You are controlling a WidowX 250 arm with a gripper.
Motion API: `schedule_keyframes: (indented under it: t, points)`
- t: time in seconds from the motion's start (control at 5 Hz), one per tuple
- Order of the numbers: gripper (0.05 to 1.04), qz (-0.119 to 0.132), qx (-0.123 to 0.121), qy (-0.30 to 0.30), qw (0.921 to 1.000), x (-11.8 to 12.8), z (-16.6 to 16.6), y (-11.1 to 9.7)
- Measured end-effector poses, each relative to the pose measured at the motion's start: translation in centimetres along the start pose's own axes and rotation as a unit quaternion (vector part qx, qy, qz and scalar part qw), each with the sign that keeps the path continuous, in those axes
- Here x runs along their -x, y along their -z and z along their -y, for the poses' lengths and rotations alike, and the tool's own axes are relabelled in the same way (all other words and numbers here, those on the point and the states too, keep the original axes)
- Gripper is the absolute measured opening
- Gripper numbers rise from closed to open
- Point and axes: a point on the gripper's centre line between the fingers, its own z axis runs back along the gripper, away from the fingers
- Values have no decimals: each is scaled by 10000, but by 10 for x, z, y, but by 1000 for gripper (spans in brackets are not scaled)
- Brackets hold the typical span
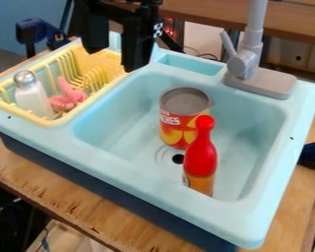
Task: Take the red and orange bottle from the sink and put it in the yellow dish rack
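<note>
Gripper: at the upper left of the frame, the gripper [112,59] has its fingers spread, with nothing pinched between them; it hangs over the back part of the rack [49,121].
Arm: comes in from the top edge, left of centre, with the fingers pointing down and the finger nearer the sink [120,160] reaching lower in the frame.
Pink toy: lies in the rack beside the shaker [32,101], at the left of the frame; the pink toy [71,93] looks soft and uneven, so a pinch round its thickest part would probably hold best.
Shaker: upright at the rack's left end; a level grip on the white body seems safer than one on the rounded metal cap.
Rack: its prongs stand close to the pink toy, so a steep descent and a straight lift should avoid snagging.
Can: upright in the sink near the middle of the frame, the can [174,120] looks wide for these fingers, so centring would matter.
Bottle: in front of the can, the bottle [201,160] narrows to a neck; whether they touch, I cannot tell. Slow moves here would lower the risk of tipping it.
Faucet: at the upper right, the faucet [244,64] calls for a high path around it.
</note>
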Motion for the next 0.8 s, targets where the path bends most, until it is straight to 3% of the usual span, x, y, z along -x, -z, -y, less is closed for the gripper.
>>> schedule_keyframes:
  t: [0.2, 0.4, 0.6, 0.8]
  points:
    - [1001, -129, 17, 8, 9999, 0, 0, 7]
    - [1001, 54, -40, 384, 9992, -8, 21, 6]
    - [1001, 553, 100, 838, 9949, -17, 44, 1]
    - [1001, 862, 302, 1272, 9877, -22, 72, -4]
